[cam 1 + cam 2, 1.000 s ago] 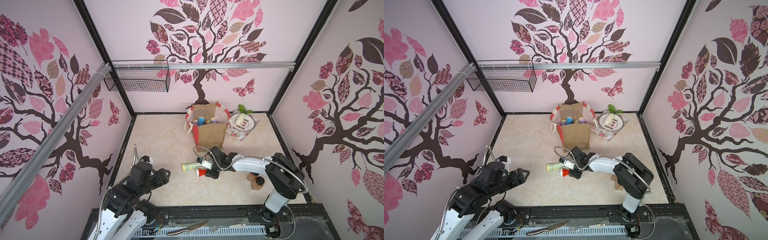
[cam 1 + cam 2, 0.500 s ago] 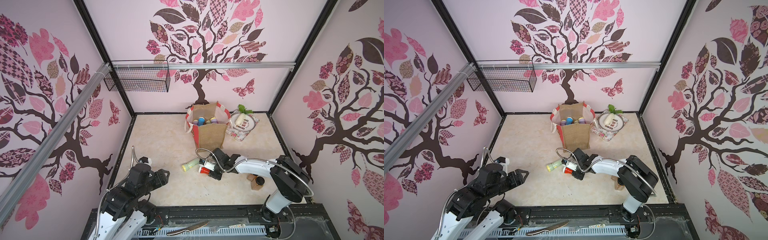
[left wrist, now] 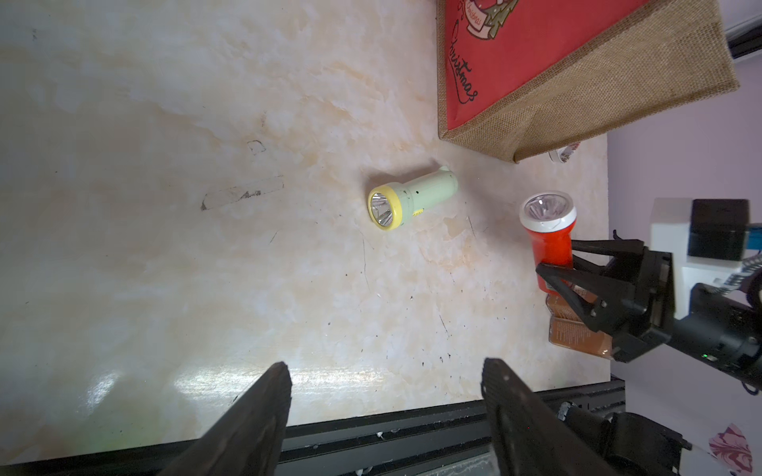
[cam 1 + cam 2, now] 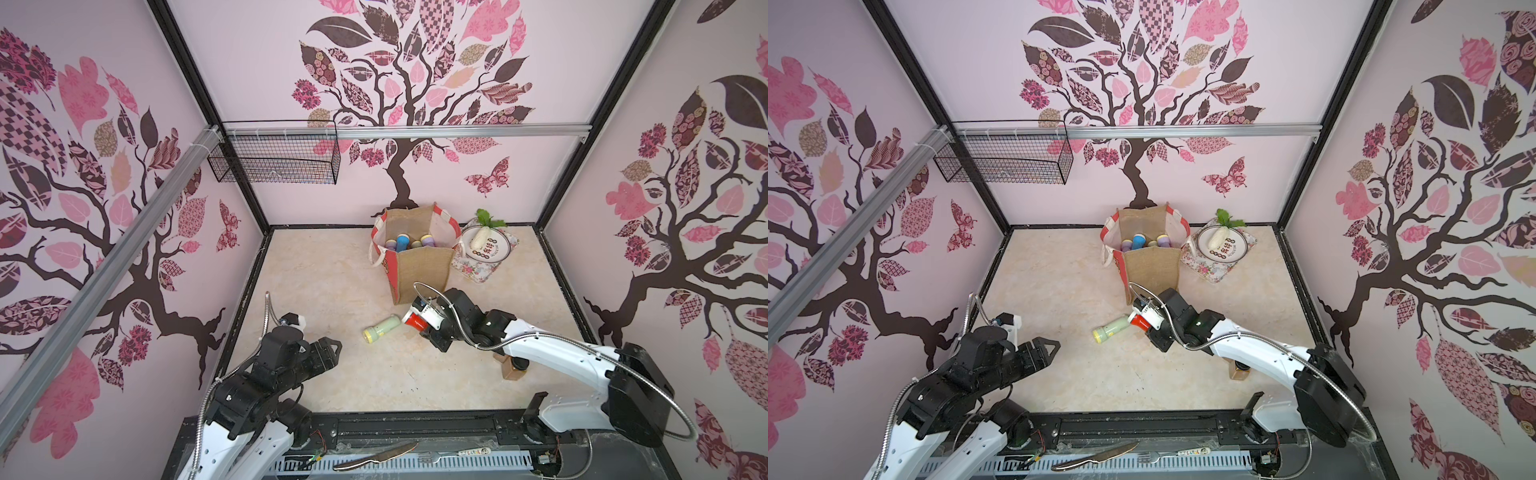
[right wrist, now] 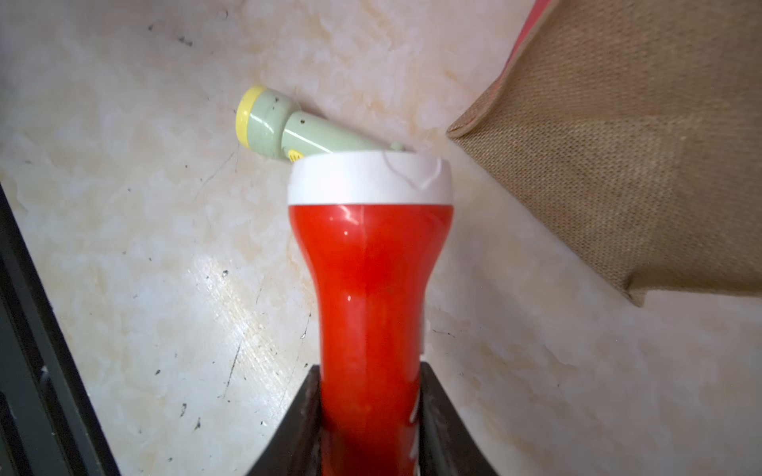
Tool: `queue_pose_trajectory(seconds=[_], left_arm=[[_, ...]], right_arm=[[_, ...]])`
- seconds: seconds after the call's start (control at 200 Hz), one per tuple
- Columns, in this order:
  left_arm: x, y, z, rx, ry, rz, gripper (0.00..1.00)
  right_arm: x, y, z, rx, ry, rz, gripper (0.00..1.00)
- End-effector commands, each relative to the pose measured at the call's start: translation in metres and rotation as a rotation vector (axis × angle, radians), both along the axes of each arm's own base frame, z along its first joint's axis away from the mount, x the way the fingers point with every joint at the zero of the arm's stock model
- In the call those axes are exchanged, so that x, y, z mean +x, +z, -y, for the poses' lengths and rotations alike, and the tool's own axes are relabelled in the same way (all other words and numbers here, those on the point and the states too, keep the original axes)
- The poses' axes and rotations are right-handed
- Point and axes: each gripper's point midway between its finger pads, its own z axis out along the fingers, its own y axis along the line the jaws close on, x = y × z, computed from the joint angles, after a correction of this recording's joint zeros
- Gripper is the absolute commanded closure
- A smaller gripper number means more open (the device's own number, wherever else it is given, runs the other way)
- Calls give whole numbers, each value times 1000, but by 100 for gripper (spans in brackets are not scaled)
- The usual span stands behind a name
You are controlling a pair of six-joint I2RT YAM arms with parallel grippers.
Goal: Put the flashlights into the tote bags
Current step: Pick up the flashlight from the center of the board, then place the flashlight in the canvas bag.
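Observation:
My right gripper (image 4: 432, 323) (image 5: 371, 373) is shut on the body of a red flashlight (image 4: 417, 319) (image 4: 1141, 321) (image 3: 550, 237) (image 5: 371, 284) with a white-ringed head, held just in front of the tote bag (image 4: 419, 268) (image 4: 1152, 266) (image 3: 598, 78) (image 5: 618, 144). A pale green, yellow-ringed flashlight (image 4: 381, 328) (image 4: 1111, 327) (image 3: 412, 198) (image 5: 280, 127) lies on the table beside the red one's head. Several flashlights (image 4: 402, 242) (image 4: 1137, 241) stand inside the bag. My left gripper (image 4: 330, 348) (image 4: 1047, 348) (image 3: 385, 369) hangs open and empty near the front left.
A plate with a white radish (image 4: 484, 243) sits on a floral tray (image 4: 478, 270) right of the bag. Brown jars (image 4: 513, 368) lie under my right arm. A wire basket (image 4: 274, 160) hangs on the back left wall. A knife (image 4: 374, 455) and fork lie on the front ledge.
My right gripper has closed on the red flashlight and carried it back toward the bag. The green flashlight and my left arm have stayed put.

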Motion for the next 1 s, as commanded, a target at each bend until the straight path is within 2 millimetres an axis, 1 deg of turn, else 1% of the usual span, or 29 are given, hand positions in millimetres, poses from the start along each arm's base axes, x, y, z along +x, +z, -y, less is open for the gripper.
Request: queue_pose_trajectory(seconds=[0.0,0.18,0.205,0.255,0.45,0.635,0.75,0.76,0.765,0.78,0.84,0.915,0.935,0.95,0.995], left_arm=[[8,2,9,-13,-42,33,24],[13,8,19,-31,-85,58,23],[14,9,19,-28,-90,60,23],[15,12,20,-25,-101,66,23],[19,23,25,-21,-131,91,23],[23,33,29,-23,-152,119,23],[25,40,31,-34,-161,138,22],[25,40,31,-35,-160,140,22],[25,40,32,-35,-161,140,22],[25,41,32,-39,-161,144,22],[26,42,33,-44,-160,144,22],[26,44,34,-52,-161,151,22],[26,45,34,-52,-163,154,22],[26,46,34,-53,-164,156,22],[26,47,35,-57,-168,162,22]], right_arm=[[14,61,-2,123,-119,61,100],[34,111,0,145,-223,117,100],[39,120,1,152,-243,129,100],[46,131,0,153,-275,143,100],[77,174,-14,161,-360,168,100],[112,200,-34,147,-408,182,100],[138,207,-48,165,-416,189,100],[139,211,-49,173,-416,194,100],[141,208,-49,167,-418,190,100],[145,207,-50,167,-422,190,100],[159,215,-55,177,-430,201,100],[179,215,-58,169,-449,209,100],[184,208,-58,151,-454,202,100],[187,215,-58,163,-458,211,100],[198,216,-57,165,-471,213,100]])
